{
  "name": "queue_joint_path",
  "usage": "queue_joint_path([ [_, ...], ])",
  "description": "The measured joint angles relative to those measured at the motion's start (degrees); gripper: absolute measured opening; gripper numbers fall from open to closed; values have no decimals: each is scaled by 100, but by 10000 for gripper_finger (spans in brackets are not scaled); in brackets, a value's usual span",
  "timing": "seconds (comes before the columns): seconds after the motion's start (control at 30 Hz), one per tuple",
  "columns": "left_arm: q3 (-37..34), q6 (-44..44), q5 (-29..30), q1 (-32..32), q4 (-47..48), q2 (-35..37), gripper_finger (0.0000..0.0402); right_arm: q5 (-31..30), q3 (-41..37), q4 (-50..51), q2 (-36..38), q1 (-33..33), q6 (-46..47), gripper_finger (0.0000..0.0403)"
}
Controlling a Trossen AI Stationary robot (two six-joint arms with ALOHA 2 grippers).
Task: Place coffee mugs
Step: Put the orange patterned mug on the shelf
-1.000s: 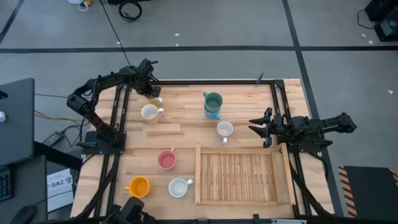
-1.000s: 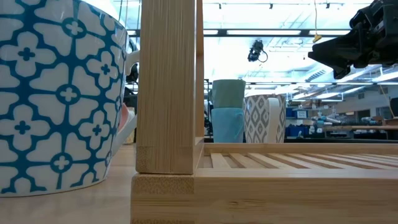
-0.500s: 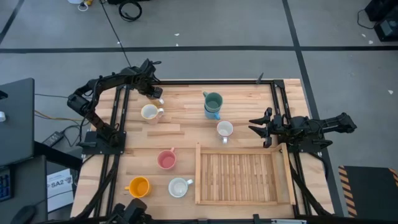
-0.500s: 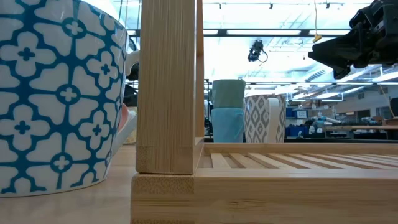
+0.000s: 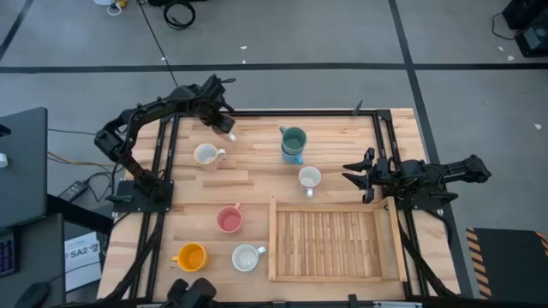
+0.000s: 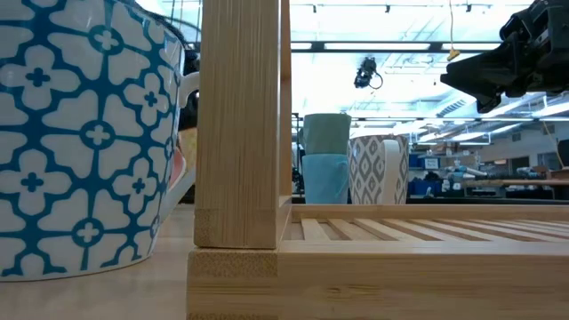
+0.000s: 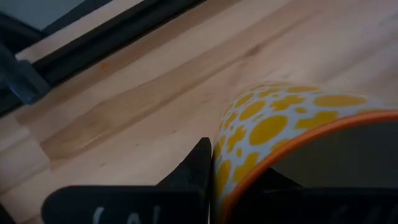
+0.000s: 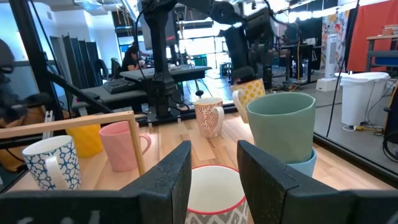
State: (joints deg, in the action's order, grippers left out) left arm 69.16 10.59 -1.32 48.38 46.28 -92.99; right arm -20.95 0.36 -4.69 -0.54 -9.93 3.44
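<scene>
My left gripper [image 5: 226,122] hangs over the table's far left part, shut on a cream mug with yellow spots and an orange rim [image 7: 280,124]; the right wrist view shows this mug [image 8: 252,93] in the air. A patterned cream mug [image 5: 205,155] stands below it. A green mug sits stacked in a blue mug [image 5: 293,142] at the far middle. A white mug with a red rim [image 5: 309,178] stands just in front of my open right gripper [image 5: 353,175]. Pink [image 5: 229,220], orange [image 5: 190,257] and blue-patterned [image 5: 247,257] mugs stand near left. My left gripper holds the spotted mug by its rim and wall [image 7: 227,180]. One finger [image 7: 196,168] lies on the outside of the wall and the other is inside the mug. The fingers come from above, slanting down. The mug hangs clear of the table.
A slatted wooden tray [image 5: 325,244] with a raised frame fills the near right of the table. Dark rails [image 5: 381,154] run along the table's left, right and far edges. Bare wood lies between the mugs in the middle.
My left gripper has risen and gone toward the table's right edge, staying shut on the spotted mug, which has travelled with it. My right arm has kept still.
</scene>
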Motion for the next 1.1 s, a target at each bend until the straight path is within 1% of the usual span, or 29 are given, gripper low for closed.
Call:
queue_joint_path([
  [0.17, 688, -103, 1, -417, 609, 0, 29, 1, 1, 1, 0, -2, 0, 135],
  [0.37, 1521, -91, -9, -1063, 1316, 1, 29, 0, 0, 2, 0, -1, 0, 135],
  [0.57, 2253, 180, -2, -1845, 1766, 2, 29, 0, 0, 2, 0, -1, 0, 135],
  [0.7, 2687, 453, -10, -2424, 1830, 4, 29, 0, 1, 2, 0, 0, 0, 135],
  [0.87, 3099, 992, -2, -3260, 1770, 7, 29, 1, 1, 2, 0, -2, -9, 135],
  [1.1, 3216, 1655, -17, -4428, 1030, 9, 29, 0, 0, 2, 2, -2, 97, 135],
])
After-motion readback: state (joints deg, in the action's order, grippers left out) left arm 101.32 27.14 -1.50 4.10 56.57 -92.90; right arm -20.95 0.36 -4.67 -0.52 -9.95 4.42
